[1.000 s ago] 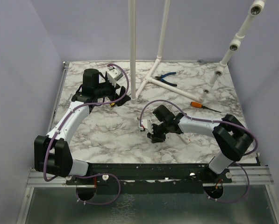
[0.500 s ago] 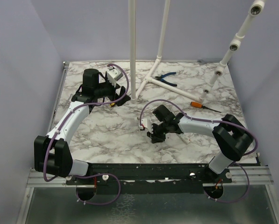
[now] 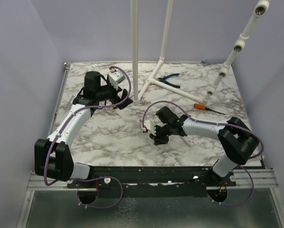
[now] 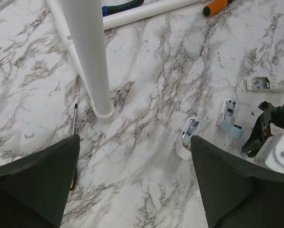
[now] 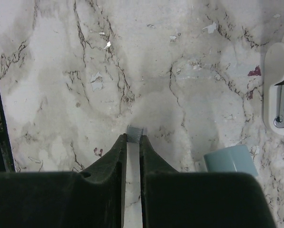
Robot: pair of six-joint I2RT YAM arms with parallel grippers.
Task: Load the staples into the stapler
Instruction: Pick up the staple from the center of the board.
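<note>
While right claw (image 5: 133,142) pinches staples (image 5: 135,132), stapler (image 5: 230,160) beside

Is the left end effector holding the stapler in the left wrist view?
No: the left end effector stands wide open above the table, and the stapler lies on it, untouched.

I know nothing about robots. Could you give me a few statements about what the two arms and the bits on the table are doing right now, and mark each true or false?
1. The left gripper is wide open and empty. True.
2. The right gripper pinches a small grey strip at its fingertips. True.
3. The blue-green stapler is in the left gripper. False: it lies on the marble table.
4. The pliers have red handles. False: the handles are blue.
</note>
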